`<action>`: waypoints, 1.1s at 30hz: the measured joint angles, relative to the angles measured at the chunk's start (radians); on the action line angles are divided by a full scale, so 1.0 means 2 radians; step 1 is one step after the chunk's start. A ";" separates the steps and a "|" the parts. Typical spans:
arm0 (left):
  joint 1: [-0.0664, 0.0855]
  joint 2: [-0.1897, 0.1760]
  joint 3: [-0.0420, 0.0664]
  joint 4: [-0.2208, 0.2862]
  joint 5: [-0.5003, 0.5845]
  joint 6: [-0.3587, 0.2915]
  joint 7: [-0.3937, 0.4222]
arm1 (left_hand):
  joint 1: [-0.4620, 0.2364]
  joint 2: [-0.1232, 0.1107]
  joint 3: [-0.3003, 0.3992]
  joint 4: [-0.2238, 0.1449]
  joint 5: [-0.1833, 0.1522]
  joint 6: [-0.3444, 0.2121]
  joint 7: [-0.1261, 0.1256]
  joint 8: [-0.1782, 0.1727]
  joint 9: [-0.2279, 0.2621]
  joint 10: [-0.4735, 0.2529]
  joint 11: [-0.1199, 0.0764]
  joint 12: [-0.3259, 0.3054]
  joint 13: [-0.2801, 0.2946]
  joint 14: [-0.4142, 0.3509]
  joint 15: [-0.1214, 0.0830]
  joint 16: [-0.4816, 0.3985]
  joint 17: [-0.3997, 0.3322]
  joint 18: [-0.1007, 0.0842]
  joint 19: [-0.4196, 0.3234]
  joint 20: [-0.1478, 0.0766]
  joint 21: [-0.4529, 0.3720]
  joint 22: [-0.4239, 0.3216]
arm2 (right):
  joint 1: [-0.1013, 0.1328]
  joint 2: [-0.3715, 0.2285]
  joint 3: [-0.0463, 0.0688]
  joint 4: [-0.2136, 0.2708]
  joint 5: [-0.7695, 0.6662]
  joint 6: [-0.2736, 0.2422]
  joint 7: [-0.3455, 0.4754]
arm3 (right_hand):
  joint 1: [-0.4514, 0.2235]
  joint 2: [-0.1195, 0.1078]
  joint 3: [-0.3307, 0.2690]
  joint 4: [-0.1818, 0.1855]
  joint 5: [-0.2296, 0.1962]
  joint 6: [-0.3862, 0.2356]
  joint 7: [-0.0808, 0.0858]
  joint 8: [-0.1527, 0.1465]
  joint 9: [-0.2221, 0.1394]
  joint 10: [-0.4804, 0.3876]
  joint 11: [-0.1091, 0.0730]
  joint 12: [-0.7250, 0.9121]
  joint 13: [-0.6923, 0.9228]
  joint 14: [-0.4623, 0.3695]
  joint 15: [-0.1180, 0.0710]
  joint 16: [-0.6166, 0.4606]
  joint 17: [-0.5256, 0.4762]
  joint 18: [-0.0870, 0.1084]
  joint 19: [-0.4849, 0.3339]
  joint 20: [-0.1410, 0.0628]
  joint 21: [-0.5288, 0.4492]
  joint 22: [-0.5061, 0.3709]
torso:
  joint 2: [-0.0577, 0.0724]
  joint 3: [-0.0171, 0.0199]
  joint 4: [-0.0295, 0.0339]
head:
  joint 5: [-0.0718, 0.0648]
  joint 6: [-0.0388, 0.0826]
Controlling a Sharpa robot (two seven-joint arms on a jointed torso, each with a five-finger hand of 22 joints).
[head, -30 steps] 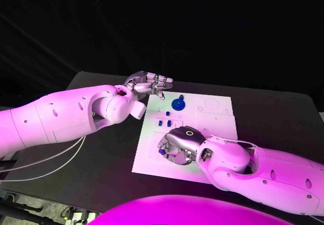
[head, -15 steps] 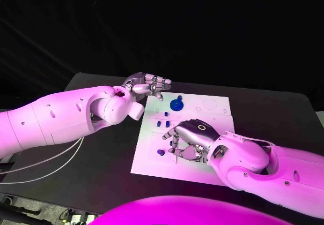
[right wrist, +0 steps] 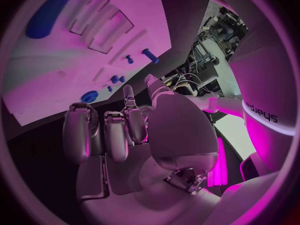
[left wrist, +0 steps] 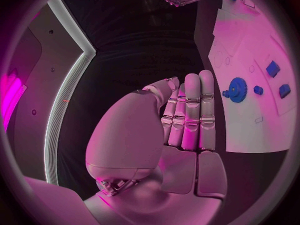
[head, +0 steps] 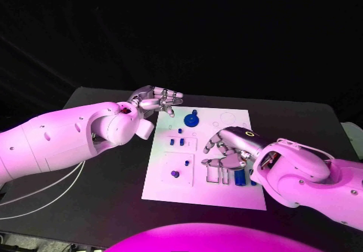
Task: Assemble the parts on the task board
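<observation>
Parts are lying on the task board mid-table: gear near the far edge, two small pegs below it, a knob toward the near-left, and a long cylinder w/ its axis running near-to-far. Right hand is moving toward that cylinder, fingers curled, apparently gripping nothing, so it's the nearer one. Left hand is waiting off the far-left corner, fingers apart, empty.

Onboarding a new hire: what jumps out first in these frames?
The white task board mid-table, with the right hand moving over its slots beside a long blue part. Next, the left hand, empty with fingers extended, at the board's far left corner near the blue gear.
</observation>
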 measured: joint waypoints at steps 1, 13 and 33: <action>0.000 -0.001 0.000 0.000 0.000 0.000 0.000 | 0.000 0.000 0.000 0.000 0.000 0.000 0.000 0.000 0.000 0.000 0.000 0.000 0.000 0.000 0.000 0.000 0.000 0.000 0.000 0.000 0.000 0.000 | 0.002 -0.012 0.000 0.003 0.010 -0.001 -0.003 | -0.002 0.002 -0.005 0.004 0.000 0.000 0.000 0.002 0.002 0.003 0.000 0.006 0.003 0.000 0.000 0.002 0.000 0.000 0.000 0.000 0.003 0.000 | -0.001 -0.0003 -0.0005 | -0.004 0.001; 0.000 -0.007 -0.002 0.002 0.000 0.000 0.001 | 0.000 0.000 0.000 0.000 0.000 -0.002 0.002 0.000 0.000 0.000 0.000 0.003 0.000 0.000 0.000 0.000 0.000 0.000 -0.002 0.002 0.000 0.000 | -0.002 -0.102 -0.004 0.022 0.046 -0.009 -0.039 | -0.008 0.006 -0.051 0.033 0.015 -0.001 -0.005 0.021 0.032 0.016 -0.003 0.030 0.005 0.000 0.000 0.002 0.000 0.000 0.002 -0.002 0.012 0.000 | -0.006 -0.0027 -0.0082 | -0.035 0.004; 0.000 -0.013 -0.003 0.005 -0.001 0.000 0.001 | 0.000 0.000 0.000 0.000 0.000 -0.002 0.002 0.000 0.000 0.000 0.000 0.003 0.000 0.000 0.000 0.000 0.000 0.000 -0.002 0.002 0.000 0.000 | -0.059 -0.089 -0.008 0.016 0.019 -0.018 -0.102 | -0.022 0.021 -0.104 0.063 0.043 -0.006 -0.010 0.034 0.064 0.018 -0.005 0.028 0.005 0.000 -0.003 0.002 0.000 0.000 0.002 -0.002 0.010 0.000 | -0.008 -0.0040 -0.0123 | -0.045 -0.001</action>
